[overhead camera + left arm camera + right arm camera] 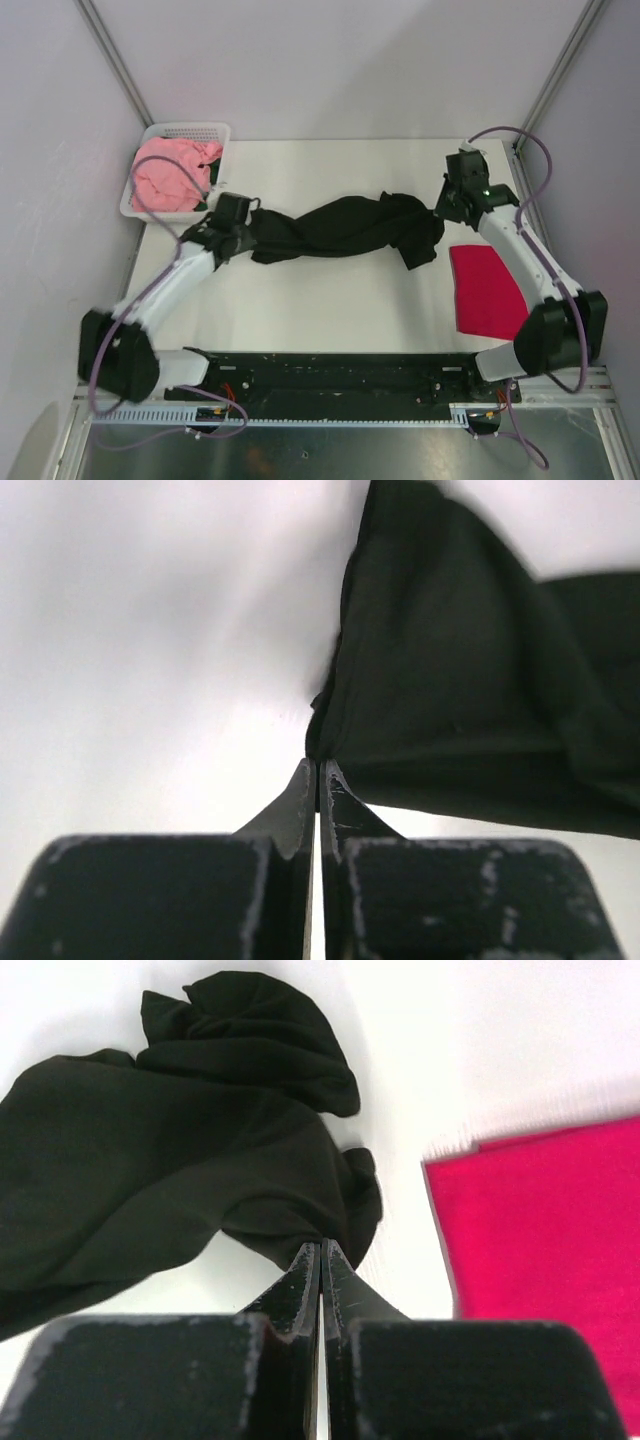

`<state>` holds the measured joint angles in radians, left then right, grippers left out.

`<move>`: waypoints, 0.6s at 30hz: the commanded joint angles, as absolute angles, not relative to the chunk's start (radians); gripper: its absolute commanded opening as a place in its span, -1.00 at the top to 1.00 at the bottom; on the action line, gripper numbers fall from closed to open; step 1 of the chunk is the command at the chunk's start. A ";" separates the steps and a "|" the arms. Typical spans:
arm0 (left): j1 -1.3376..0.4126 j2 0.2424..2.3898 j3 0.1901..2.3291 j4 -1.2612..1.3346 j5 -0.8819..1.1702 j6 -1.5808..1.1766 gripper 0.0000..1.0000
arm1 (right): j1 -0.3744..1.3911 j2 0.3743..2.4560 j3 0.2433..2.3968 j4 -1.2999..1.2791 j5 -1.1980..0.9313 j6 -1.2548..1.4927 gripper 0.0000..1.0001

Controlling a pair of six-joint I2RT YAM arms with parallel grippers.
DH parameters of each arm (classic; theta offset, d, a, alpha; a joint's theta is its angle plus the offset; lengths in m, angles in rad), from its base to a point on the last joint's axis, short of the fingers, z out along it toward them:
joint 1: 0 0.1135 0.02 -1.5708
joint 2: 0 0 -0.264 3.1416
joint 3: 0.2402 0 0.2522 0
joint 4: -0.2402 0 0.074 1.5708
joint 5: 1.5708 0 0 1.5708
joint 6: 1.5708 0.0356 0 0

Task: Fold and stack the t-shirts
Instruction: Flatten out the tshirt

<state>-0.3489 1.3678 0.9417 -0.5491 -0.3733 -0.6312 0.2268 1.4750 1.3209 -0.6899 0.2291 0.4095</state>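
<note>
The black t-shirt hangs bunched and stretched between my two grippers over the middle of the table. My left gripper is shut on its left end, seen as black cloth pinched at the fingertips. My right gripper is shut on its right end, where the cloth meets the closed tips. The crimson red t-shirt lies folded flat on the table at the right; it also shows in the right wrist view. The salmon pink t-shirt lies crumpled in the basket.
A white plastic mesh basket stands at the back left corner of the white table. Grey walls with metal posts close in the back and sides. A black rail runs along the near edge.
</note>
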 commanded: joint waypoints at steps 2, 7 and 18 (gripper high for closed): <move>-0.295 1.052 0.972 -0.660 -0.488 -0.545 1.00 | 0.227 1.247 1.236 -0.820 0.273 0.400 1.00; -0.219 0.969 0.984 -0.704 -0.488 -0.505 1.00 | 0.228 1.108 1.166 -0.893 0.266 0.405 1.00; -0.099 1.152 1.083 -0.683 -0.399 -0.507 1.00 | 0.226 1.309 1.140 -0.727 0.164 0.414 0.99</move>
